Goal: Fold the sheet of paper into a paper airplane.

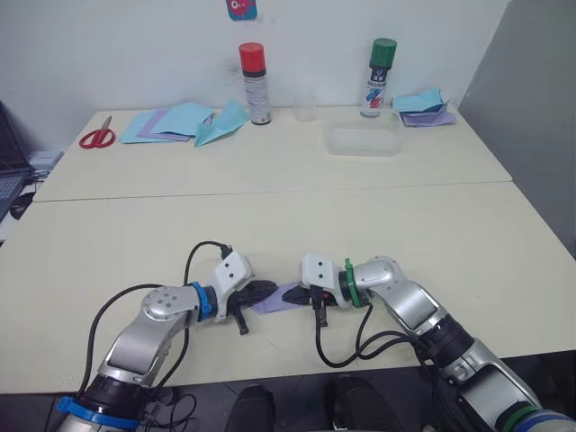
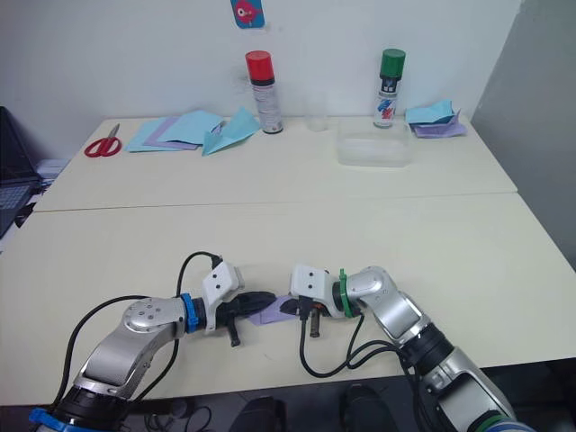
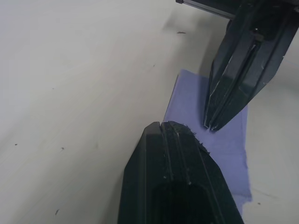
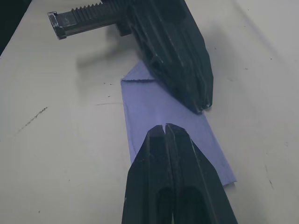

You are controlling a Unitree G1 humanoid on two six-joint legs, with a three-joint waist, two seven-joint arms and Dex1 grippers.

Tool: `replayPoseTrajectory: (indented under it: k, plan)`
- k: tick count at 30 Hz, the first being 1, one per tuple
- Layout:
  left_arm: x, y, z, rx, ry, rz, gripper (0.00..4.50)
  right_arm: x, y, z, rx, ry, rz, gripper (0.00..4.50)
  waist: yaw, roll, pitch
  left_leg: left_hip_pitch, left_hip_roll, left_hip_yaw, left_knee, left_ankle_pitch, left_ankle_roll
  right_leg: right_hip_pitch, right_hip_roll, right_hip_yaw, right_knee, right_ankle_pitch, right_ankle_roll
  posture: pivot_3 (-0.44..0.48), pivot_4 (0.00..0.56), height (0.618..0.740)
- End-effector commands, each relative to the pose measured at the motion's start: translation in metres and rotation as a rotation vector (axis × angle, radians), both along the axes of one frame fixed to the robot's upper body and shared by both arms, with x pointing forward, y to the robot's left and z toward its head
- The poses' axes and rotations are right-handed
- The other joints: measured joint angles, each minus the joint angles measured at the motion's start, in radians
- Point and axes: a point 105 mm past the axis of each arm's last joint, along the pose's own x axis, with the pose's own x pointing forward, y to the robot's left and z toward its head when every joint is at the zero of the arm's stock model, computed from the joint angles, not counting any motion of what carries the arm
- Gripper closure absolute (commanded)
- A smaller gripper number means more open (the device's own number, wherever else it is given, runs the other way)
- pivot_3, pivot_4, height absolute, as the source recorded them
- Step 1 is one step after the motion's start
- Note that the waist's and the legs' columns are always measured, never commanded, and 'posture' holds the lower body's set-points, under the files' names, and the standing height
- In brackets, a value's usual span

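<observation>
Scissors (image 1: 97, 137): red-handled, far left on the table (image 1: 270, 225).
Light-blue sheets (image 1: 166, 121): far left, beside a light-blue paper plane (image 1: 220, 124).
Left gripper (image 1: 264, 291): fingers closed together, tip pressing on the paper's left part.
Sheet of paper (image 4: 173, 123): lavender, folded into a narrow strip, flat on the near table edge between both grippers.
Right gripper (image 1: 291, 293): fingers closed together, tip resting on the paper's right part.
Spray cans: red-capped (image 1: 255, 83) and green-capped (image 1: 378, 76), far side.
Clear container (image 1: 364, 137): far right.

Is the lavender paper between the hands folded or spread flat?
Folded: the lavender paper is a narrow strip with a turned-in corner fold at one end.
</observation>
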Motion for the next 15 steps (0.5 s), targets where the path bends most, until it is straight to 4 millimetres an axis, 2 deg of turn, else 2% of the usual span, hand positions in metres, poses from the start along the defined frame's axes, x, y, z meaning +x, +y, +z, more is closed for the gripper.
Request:
replayPoseTrajectory:
  k: [1,11,15]
  plan:
    - [-0.002,0.024,-0.013,0.023,0.06,0.108,4.5,0.008,-0.017,-0.016,-0.081,0.012,-0.087,4.47,0.0,0.0,0.0,0.0,0.0,0.0,0.0,0.0,0.0,0.0,0.0,0.0,0.0,-0.001,-0.001,0.0,0.15,0.74]
    - [-0.021,0.06,-0.026,0.091,0.087,0.194,4.5,0.006,-0.015,-0.018,-0.087,0.022,-0.075,4.47,-0.003,0.0,0.0,0.002,0.001,0.0,-0.003,0.0,0.0,0.0,0.0,0.001,0.0,-0.002,-0.003,0.0,0.15,0.74]
    - [-0.02,0.079,-0.021,0.109,0.068,0.239,4.5,0.006,-0.014,-0.018,-0.086,0.027,-0.068,4.47,-0.002,0.001,0.0,0.002,0.001,-0.001,-0.004,0.0,0.0,-0.001,0.0,0.001,0.0,-0.005,-0.008,0.0,0.15,0.74]
